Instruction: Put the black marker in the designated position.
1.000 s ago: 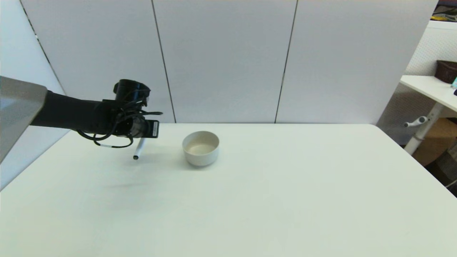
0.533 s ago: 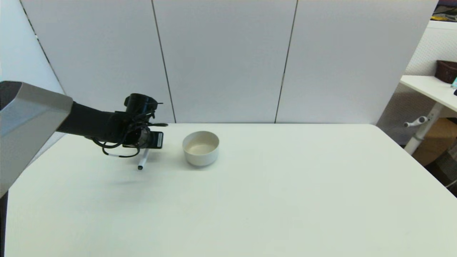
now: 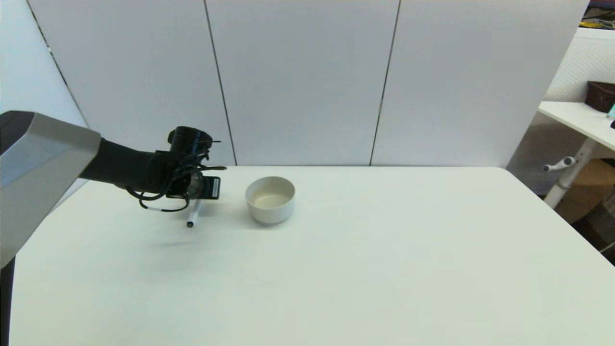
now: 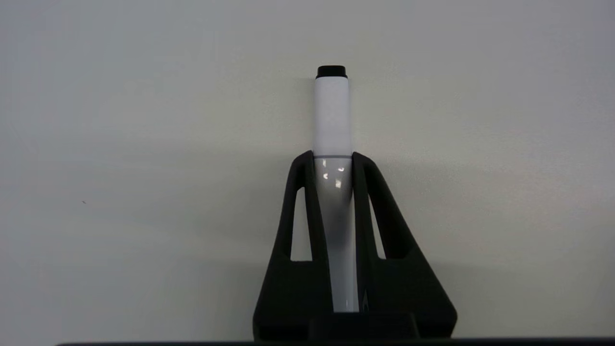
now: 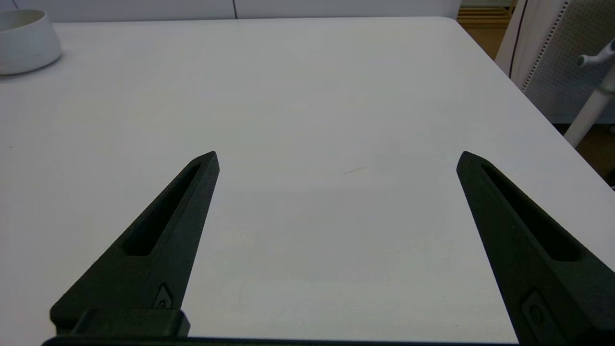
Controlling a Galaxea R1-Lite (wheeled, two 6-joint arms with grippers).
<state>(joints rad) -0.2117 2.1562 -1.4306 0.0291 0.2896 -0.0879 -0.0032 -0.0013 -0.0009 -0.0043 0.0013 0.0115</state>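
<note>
Black left gripper (image 4: pixel 332 156) reaches in low from the tabletop's (image 3: pixel 365 269) left edge, wrist angled down, its 2 fingers (image 4: pixel 298 192) clamped on the black marker (image 4: pixel 331 115), tip near the surface beside the white bowl (image 3: pixel 270 199). Right gripper (image 5: pixel 336 158) is parked, fingers spread wide.

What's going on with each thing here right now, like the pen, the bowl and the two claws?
black marker: clamped between the left claw's fingers, black end pointing down, just above the table or touching it.
left gripper: shut on the marker, over the table to the left of the bowl.
right gripper: open, holding nothing, parked low over the table.
bowl: upright on the table, looks empty.
table: white, unmarked.
</note>
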